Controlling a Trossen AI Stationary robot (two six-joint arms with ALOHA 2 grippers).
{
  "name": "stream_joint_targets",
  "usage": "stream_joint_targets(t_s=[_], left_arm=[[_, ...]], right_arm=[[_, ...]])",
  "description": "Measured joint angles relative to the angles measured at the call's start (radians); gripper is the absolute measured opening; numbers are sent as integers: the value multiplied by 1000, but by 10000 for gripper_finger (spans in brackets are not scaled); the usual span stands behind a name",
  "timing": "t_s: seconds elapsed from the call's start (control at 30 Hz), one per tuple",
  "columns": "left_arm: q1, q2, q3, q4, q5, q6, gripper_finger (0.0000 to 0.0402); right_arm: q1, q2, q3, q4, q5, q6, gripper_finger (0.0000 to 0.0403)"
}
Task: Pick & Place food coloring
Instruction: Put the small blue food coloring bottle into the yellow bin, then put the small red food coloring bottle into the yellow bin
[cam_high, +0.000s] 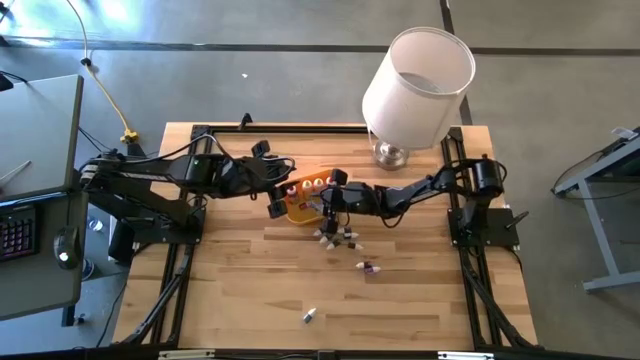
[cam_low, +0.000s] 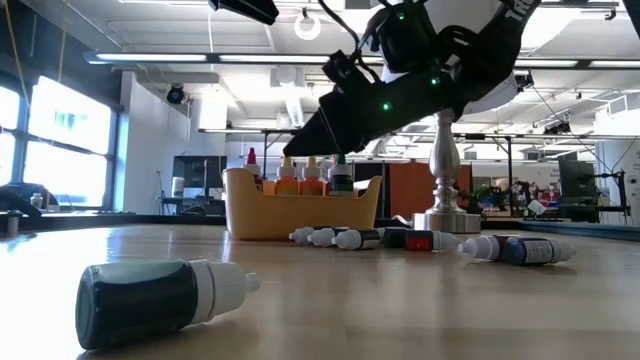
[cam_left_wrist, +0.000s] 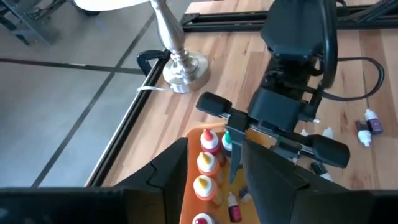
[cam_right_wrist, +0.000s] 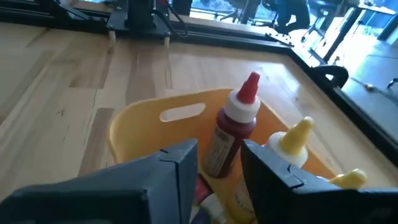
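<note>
Right wrist view: we see the right gripper (cam_right_wrist: 219, 163) parted, holding nothing, above the orange tray (cam_right_wrist: 138, 127); a red-capped food coloring bottle (cam_right_wrist: 233, 126) stands just ahead between its fingers, yellow-tipped ones beside.

Even, bright light fills the room, coming from ceiling strips (cam_low: 160, 58) and big windows (cam_low: 60, 130) in the level view. The wooden table (cam_high: 400, 300) shows soft, faint shadows under the arms. The nearest bottle (cam_low: 160, 300) in the level view is blurred, and the dark fingers (cam_right_wrist: 180, 171) close to the wrist cameras look soft.
</note>
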Motion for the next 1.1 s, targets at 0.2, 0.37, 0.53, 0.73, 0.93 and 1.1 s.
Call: stream_joint_targets(t_s=[0.2, 0.37, 0.53, 0.73, 0.93, 1.1], left_arm=[[0, 0, 0, -1, 0, -3, 147], [0, 0, 0, -3, 8, -18, 147], [0, 0, 0, -25, 51, -27, 147], [0, 6, 1, -37, 72, -27, 147], [0, 30, 2, -32, 80, -31, 147], [0, 61, 2, -44, 83, -53, 147]], right_arm=[[-4, -2, 0, 7, 4, -1, 134], [55, -67, 2, -6, -31, -9, 139], [193, -153, 2, -302, -79, 74, 139], [363, -192, -5, -646, -174, 143, 140], [463, -191, -4, -744, 24, 213, 140], [520, -191, -4, -757, 57, 286, 140]])
